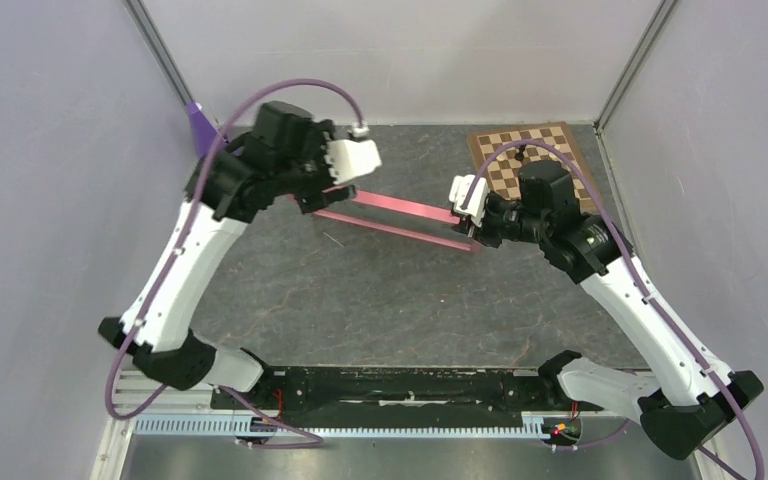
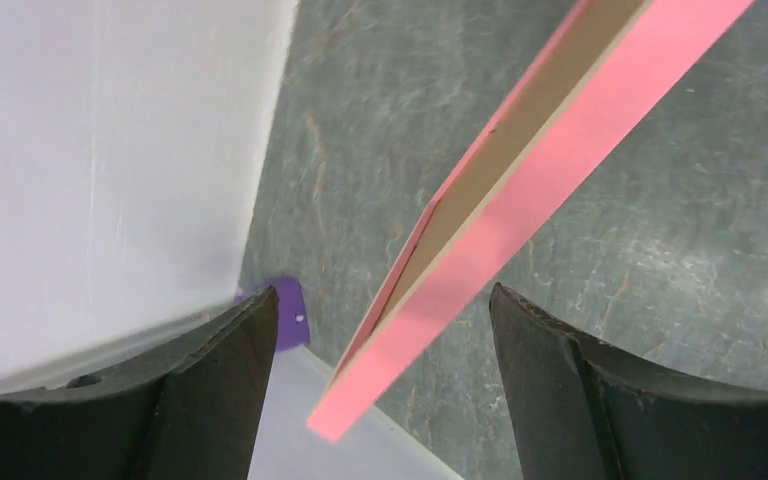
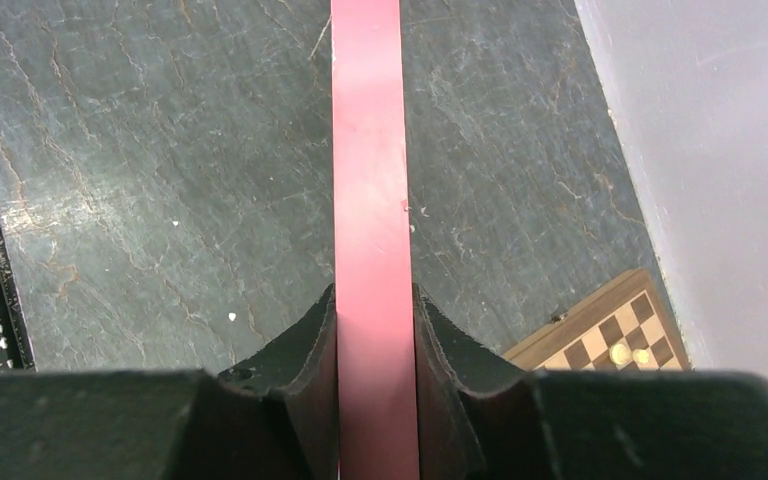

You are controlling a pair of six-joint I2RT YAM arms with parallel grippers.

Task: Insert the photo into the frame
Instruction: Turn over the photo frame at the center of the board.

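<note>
Upper middle of the overhead view, the frame [image 1: 400,230] hangs above the grey table [image 1: 380,310], held up on edge and slanting from upper left down to the right. It spans the gap between the two arms.

The right claw [image 1: 470,228] meets the frame at its right end. From the right wrist camera, this claw [image 3: 375,300] is clamped tight on the pink edge [image 3: 368,150], which runs straight up the middle of the picture with both black fingers [image 3: 310,350] pressed against it. A chessboard [image 3: 610,335] lies at the lower right there, against the wall; in the overhead view it [image 1: 525,160] sits at the upper right, beyond the right arm.

The left claw [image 1: 322,198] is at the frame's left end. In the left wrist camera, this claw [image 2: 382,298] stands wide, and the frame [image 2: 520,190] passes slantwise between the fingers [image 2: 230,370] with a gap on either side, its corner low in the centre. A small purple piece [image 2: 285,315] sits at the foot of the wall at centre left.
</note>
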